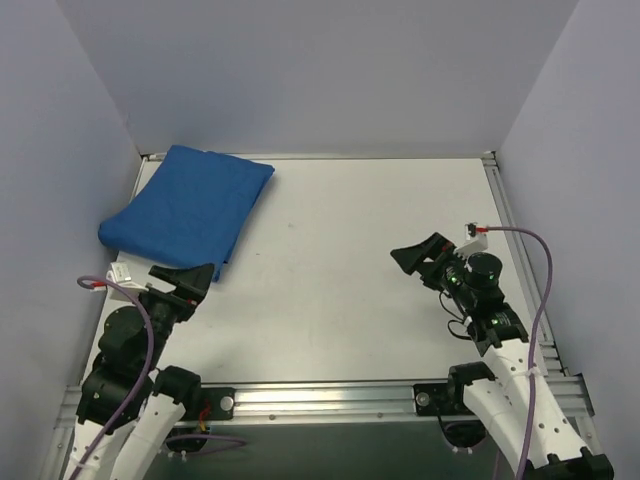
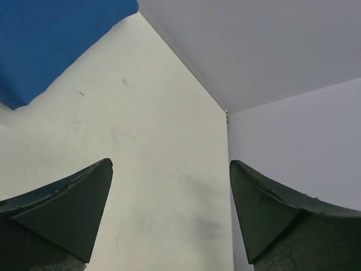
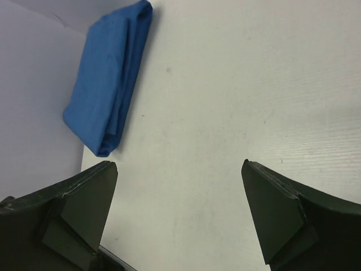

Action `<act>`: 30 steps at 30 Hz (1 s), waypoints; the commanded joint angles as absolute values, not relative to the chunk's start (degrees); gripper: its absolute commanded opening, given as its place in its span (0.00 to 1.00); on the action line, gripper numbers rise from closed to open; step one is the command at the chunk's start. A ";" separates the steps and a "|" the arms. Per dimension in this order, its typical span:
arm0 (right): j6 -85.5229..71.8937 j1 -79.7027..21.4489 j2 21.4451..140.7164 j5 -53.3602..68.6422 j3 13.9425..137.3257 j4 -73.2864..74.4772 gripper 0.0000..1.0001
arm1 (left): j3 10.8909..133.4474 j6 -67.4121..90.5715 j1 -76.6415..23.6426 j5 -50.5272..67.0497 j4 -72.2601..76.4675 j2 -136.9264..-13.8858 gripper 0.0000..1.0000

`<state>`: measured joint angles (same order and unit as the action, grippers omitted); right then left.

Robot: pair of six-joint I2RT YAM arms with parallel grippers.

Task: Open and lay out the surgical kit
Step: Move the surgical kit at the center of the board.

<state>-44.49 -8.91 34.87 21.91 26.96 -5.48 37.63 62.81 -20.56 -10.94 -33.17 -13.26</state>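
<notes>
One blue cloth wrap (image 1: 188,208), contents hidden.

A white table (image 1: 330,290) with a matte, faintly scuffed top; a small dark speck (image 1: 291,224) on it, just left of the table's middle; a pale grey back wall (image 1: 320,70) rising from the table's far edge; a left wall (image 1: 50,180) and a right wall (image 1: 590,150) standing along its sides; a slotted aluminium rail (image 1: 320,400) running along its near edge; a thinner metal strip (image 1: 507,215) bordering its right edge.

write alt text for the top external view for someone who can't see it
A folded blue cloth wrap lies closed at the far left of a white table. The left claw sits just short of the wrap and the right claw is off to the right, both open and empty.
</notes>
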 commanded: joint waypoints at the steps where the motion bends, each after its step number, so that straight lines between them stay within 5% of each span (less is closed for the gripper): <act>1: -41.06 -9.75 40.75 25.31 27.24 -14.30 1.00 | 42.01 51.89 -20.30 -11.78 -40.09 -13.80 0.94; 7: -42.27 -17.74 58.68 22.44 34.79 -27.67 1.00 | 48.94 47.91 -20.30 -17.49 -45.25 -23.09 0.94; 15: -41.48 -33.65 98.58 16.53 60.09 -41.21 0.91 | 58.62 46.58 -20.39 -24.25 -54.22 -40.06 0.94; 22: -39.82 -39.11 125.73 15.73 85.49 -45.17 0.90 | 59.33 47.46 -20.30 -27.51 -55.90 -38.85 0.94; 30: -40.16 -41.48 141.41 16.08 107.12 -40.17 0.91 | 57.57 47.37 -20.30 -26.72 -55.55 -35.42 0.95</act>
<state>-40.58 -41.17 140.33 16.88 101.23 -39.27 56.82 48.56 -20.51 -25.69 -55.02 -35.90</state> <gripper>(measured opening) 0.909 0.952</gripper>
